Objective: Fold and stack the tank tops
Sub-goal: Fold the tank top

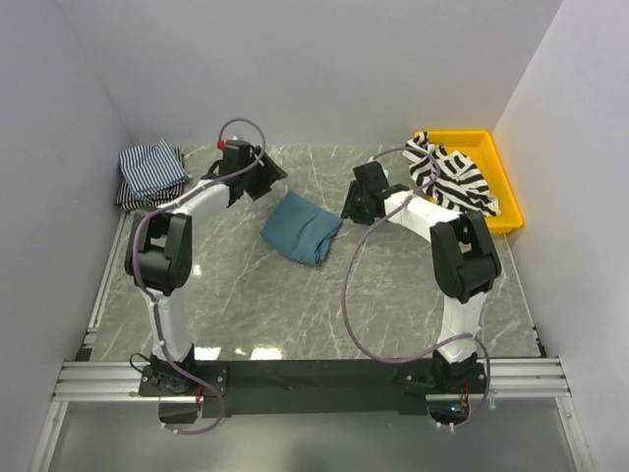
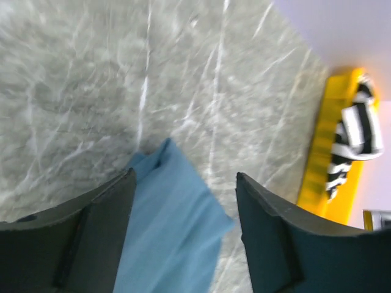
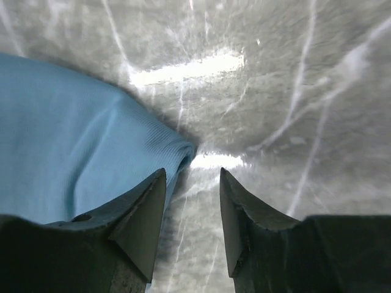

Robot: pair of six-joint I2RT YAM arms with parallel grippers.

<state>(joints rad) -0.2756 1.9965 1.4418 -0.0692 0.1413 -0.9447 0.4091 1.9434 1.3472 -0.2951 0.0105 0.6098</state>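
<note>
At table centre: teal-blue tank top (image 1: 300, 228) folded, lying free, flanked by both grippers.
Found left gripper (image 1: 270, 179) at top's far-left corner, jaws spread wide, gripping nothing; per left wrist cam, teal cloth below the gap, not pinched. Found right gripper (image 1: 352, 206) just beside top's right edge, jaws parted, empty; per right wrist cam, rounded fold edge by one finger, bare marble table (image 1: 246, 295) between tips. Logged black-and-white striped top (image 1: 454, 177) bunched, unfolded, in yellow tray (image 1: 494, 157) at far right, spilling over tray's left rim. Logged folded fine-striped blue-white top (image 1: 152, 169) stacked on black-and-beige striped one at far-left corner by wall, well apart from both grippers.
</note>
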